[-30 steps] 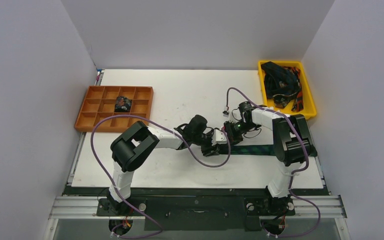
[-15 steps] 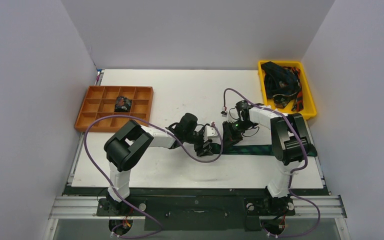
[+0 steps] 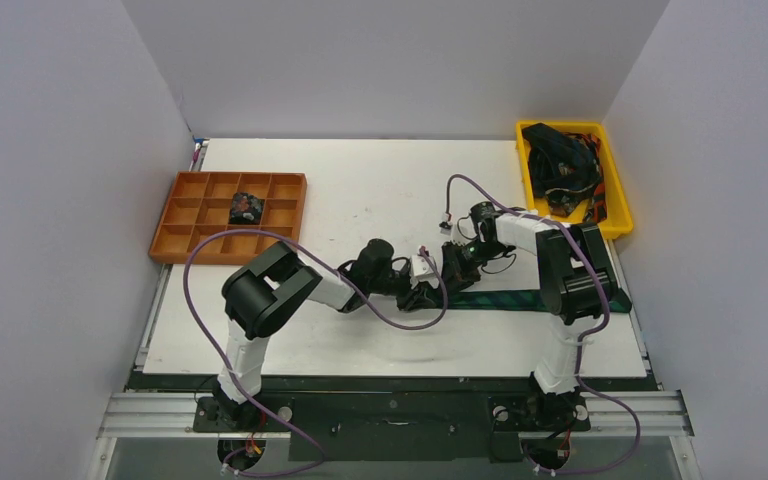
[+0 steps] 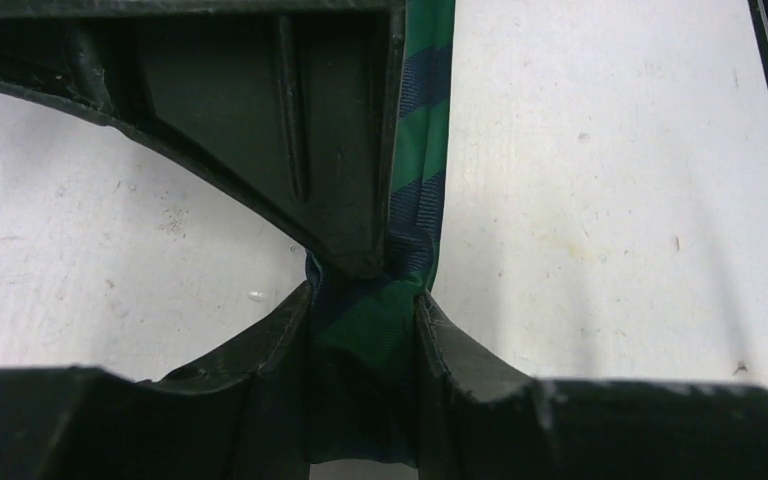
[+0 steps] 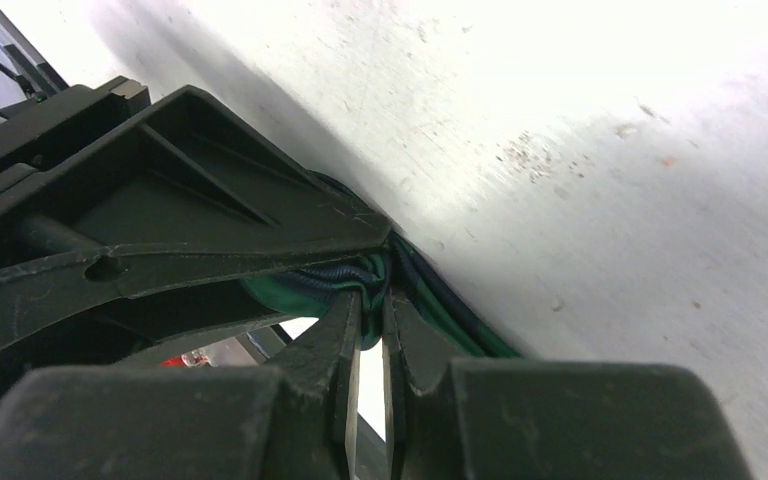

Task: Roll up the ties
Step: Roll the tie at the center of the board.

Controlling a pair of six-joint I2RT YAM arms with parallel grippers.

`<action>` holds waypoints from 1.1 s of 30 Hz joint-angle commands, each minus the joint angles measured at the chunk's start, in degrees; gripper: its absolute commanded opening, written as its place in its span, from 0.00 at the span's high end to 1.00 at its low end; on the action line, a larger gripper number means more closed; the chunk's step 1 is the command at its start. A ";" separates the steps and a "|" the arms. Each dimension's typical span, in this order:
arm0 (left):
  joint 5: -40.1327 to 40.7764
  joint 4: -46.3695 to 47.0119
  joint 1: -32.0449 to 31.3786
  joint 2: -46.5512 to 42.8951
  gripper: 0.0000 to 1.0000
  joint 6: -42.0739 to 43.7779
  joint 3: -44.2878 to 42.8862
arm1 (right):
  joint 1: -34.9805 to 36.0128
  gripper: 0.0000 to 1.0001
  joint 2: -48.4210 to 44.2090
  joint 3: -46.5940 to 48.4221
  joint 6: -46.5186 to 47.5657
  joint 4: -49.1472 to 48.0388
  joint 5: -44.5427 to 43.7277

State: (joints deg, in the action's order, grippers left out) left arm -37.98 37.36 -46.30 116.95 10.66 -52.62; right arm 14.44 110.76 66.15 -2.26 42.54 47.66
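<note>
Rolling well means tight, even turns: my left pincer (image 4: 365, 318) clasps the plaid tie (image 3: 500, 298) across its width, my right pincer (image 5: 372, 300) is closed on its folded end, and the rest lies straight, centre-right on the bench (image 3: 360, 180).

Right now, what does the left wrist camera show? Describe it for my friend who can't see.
A green and navy plaid tie is squeezed between the left arm's two dark fingers at the bottom of the picture. The right arm's dark fingers touch it from the top, and the tie stretches away across the white table.
</note>
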 commanded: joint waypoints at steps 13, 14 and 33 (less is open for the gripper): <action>11.64 -23.91 -0.01 -4.36 0.82 9.42 -0.21 | -0.87 0.61 -9.58 -4.03 -11.06 -8.84 3.87; 11.75 -24.26 -0.19 -4.32 0.82 9.66 -0.51 | -0.45 0.62 -9.54 -3.84 -11.39 -9.20 4.18; 10.83 -28.61 -0.24 -3.57 0.79 11.37 -3.19 | 3.49 0.99 0.68 -1.70 -5.83 -5.24 -8.95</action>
State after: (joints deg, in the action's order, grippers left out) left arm -30.87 17.91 -46.76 111.85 19.99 -56.31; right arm 16.88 108.18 63.94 -12.51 35.18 47.00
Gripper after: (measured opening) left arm 0.302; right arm 0.081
